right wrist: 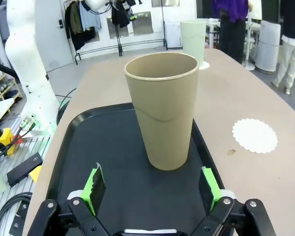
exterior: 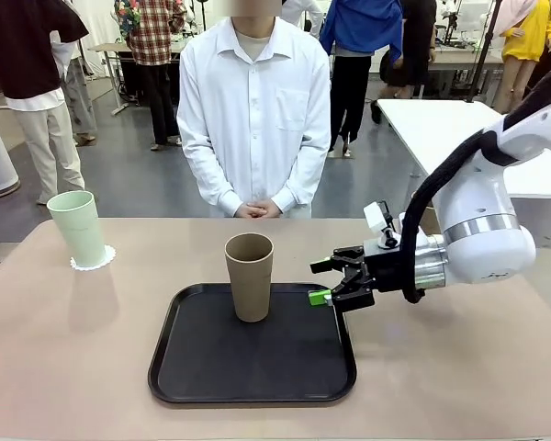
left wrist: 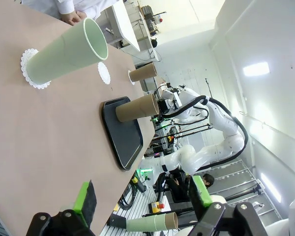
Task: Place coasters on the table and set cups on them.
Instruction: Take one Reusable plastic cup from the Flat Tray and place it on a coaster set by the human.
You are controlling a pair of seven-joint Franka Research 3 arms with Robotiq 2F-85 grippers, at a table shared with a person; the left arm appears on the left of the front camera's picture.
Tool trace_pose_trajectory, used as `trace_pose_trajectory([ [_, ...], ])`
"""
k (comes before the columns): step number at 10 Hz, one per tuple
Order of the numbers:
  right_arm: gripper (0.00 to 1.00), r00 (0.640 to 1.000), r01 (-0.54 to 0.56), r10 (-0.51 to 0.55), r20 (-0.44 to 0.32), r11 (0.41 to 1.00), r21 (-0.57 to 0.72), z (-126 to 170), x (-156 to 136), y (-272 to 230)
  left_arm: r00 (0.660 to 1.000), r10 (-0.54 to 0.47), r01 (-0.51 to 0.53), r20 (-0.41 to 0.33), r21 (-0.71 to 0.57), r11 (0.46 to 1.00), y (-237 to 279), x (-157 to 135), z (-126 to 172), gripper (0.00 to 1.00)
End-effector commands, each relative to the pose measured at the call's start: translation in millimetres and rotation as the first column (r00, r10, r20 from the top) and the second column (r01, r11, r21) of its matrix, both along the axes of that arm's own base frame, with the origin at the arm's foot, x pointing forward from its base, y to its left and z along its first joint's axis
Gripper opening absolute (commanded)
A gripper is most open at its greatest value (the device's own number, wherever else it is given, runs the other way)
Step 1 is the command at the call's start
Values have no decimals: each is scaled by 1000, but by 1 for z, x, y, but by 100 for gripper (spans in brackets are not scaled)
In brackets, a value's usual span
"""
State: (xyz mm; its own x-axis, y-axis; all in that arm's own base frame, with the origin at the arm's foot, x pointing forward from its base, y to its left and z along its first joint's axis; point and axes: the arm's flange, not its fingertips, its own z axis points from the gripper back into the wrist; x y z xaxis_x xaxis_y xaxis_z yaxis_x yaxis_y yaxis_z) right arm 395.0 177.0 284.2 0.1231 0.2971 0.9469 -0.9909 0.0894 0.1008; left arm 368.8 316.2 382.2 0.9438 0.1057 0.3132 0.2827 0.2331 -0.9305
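Brown cup [exterior: 249, 276] waits on tray [exterior: 253, 375]; right tool [exterior: 338, 280], fingers apart, should straddle it squarely before closing.

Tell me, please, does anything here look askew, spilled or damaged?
Nothing stands out. The mint cup stands upright on its coaster, the tan cup upright on the black tray, and the right gripper is open beside it.
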Motion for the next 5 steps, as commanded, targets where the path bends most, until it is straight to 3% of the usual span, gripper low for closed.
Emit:
trace_pose_trajectory([
  [1,100,1000,19,-19,16,1000,-17,3,9,9,1000,4,-4,-2,2,1000,0,-2,3,100],
  [5,100,1000,0,0,0,1000,0,0,0,0,1000,4,-4,-2,2,1000,0,-2,3,100],
])
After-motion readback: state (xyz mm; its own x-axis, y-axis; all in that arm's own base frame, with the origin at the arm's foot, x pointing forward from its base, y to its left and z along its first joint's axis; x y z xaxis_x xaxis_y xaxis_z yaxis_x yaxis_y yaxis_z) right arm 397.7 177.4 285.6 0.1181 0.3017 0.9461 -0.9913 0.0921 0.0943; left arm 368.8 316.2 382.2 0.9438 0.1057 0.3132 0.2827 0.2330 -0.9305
